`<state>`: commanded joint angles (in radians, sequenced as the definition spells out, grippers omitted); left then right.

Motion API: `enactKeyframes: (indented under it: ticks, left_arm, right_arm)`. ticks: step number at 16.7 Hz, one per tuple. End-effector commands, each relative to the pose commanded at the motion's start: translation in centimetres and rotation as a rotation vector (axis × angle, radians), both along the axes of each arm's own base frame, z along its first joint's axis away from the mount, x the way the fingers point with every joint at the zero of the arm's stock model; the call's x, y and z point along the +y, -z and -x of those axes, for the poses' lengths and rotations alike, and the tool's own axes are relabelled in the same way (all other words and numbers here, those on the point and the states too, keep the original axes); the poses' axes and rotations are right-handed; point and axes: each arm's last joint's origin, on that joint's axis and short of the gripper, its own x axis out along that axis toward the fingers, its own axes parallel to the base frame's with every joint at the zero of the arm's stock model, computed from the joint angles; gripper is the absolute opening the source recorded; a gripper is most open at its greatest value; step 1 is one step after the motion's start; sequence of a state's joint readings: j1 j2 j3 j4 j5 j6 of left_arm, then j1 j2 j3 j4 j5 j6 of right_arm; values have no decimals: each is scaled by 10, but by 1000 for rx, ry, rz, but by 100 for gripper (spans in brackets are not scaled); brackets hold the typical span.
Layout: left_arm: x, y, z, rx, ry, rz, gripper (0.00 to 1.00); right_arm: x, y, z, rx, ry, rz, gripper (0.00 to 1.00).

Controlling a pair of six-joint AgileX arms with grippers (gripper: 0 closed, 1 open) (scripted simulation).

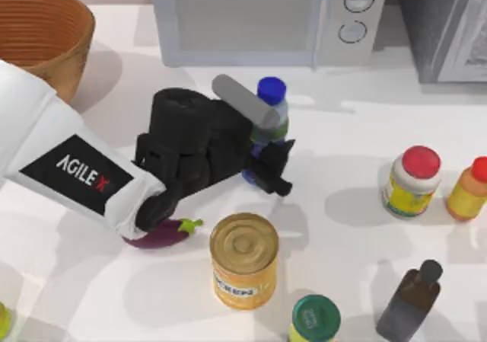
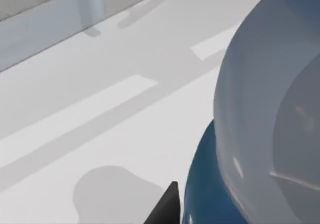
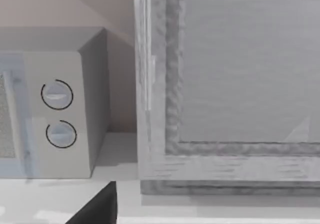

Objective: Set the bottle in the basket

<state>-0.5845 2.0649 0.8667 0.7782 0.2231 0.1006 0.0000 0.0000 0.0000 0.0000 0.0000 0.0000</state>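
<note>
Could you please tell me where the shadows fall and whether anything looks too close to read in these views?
Top view: shadows lie to the left of the bottle and jars on the table. Left wrist view: the bottle looms very close beside the left claw; a round shadow lies on the table. Right wrist view: microwave, evenly lit.

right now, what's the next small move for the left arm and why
Probably close the fingers on the bottle, then lift. In the top view the left gripper is already at the bottle's lower part, which stands upright on the table; the left wrist view shows it very close. The basket sits at the table's far left, so carrying comes after a firm hold.
</note>
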Motion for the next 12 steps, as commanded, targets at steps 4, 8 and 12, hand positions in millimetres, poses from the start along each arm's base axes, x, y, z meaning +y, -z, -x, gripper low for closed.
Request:
enactKeyframes:
  ticks: [4,8,12]
  left_arm:
    - [2,-2,-3,18,7,-4,0]
    - [24,-23,-27,80,-38,-20,0]
    - [82,-97,-65,50,-199,-1,0]
  right_arm:
    - [0,0,0,0,0,0,100]
    - [0,0,0,0,0,0,100]
    - [0,0,0,0,0,0,100]
